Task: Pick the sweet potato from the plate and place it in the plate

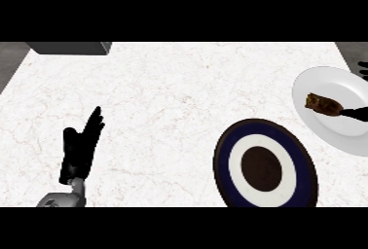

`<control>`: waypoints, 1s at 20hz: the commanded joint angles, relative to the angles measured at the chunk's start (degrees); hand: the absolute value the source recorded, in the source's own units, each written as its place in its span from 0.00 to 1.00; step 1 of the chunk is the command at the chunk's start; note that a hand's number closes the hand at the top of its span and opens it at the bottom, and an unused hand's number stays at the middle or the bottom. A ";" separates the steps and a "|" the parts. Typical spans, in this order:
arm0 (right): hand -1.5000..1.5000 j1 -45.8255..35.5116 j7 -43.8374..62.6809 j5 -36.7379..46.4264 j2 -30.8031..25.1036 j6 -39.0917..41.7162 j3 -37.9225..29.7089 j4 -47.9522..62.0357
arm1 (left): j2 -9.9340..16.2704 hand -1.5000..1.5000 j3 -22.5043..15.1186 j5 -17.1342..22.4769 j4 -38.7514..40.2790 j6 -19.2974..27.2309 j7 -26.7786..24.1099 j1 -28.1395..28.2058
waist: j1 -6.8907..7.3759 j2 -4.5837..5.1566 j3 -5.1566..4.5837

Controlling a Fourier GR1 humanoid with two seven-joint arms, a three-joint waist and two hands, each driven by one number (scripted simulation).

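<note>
White marbled counter [165, 107], grey surroundings

White plate [327, 92] and right hand [354, 113] cut by right edge.

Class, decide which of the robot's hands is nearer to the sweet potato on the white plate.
Right. The right hand has a finger reaching the sweet potato at the view's right edge; the left hand rests far across the counter, at lower left.
</note>
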 commanded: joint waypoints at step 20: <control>0.00 4.75 -12.43 -13.66 -1.72 14.30 -9.82 3.83 | -0.32 0.50 -0.26 -0.60 -3.73 -1.03 2.79 0.42 | 0.59 0.04 -0.06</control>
